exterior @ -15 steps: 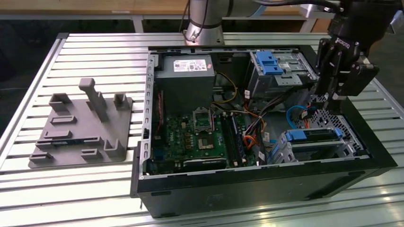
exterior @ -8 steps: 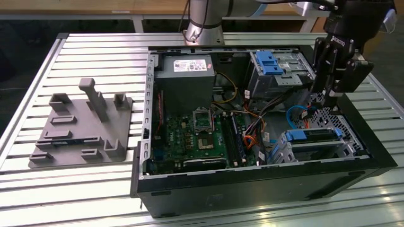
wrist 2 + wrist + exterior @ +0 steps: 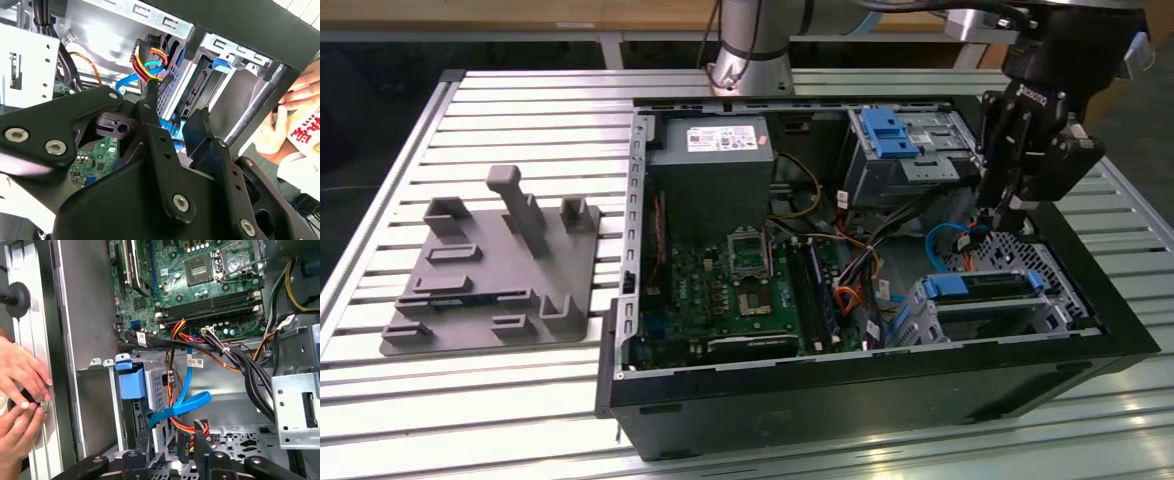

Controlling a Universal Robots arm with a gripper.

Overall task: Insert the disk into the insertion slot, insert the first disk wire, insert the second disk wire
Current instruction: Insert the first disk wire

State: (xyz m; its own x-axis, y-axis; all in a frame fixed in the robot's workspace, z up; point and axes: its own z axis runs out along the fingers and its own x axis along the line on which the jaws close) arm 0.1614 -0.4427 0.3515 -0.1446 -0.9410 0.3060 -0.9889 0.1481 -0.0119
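Black two-finger gripper [image 3: 171, 436], fingers apart, hangs beside the boxy silver perforated insertion slot [image 3: 159, 385]; we judge it could snag the loose flat blue cable [image 3: 187, 404].

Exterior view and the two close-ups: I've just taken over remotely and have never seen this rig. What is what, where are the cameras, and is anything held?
The exterior view looks from off the arm at a slatted table carrying an open computer case and a grey fixture plate. The black part reaching into the case is the arm's end effector, its grasping part. Both wrist views come from cameras riding on the arm, looking along its fingers. They stand apart with nothing clamped. A blue cable and a connector with red and yellow wires hang close by. The disk, in its blue frame, sits in the insertion slot, the silver cage. A person's hands rest at the case's outer wall.
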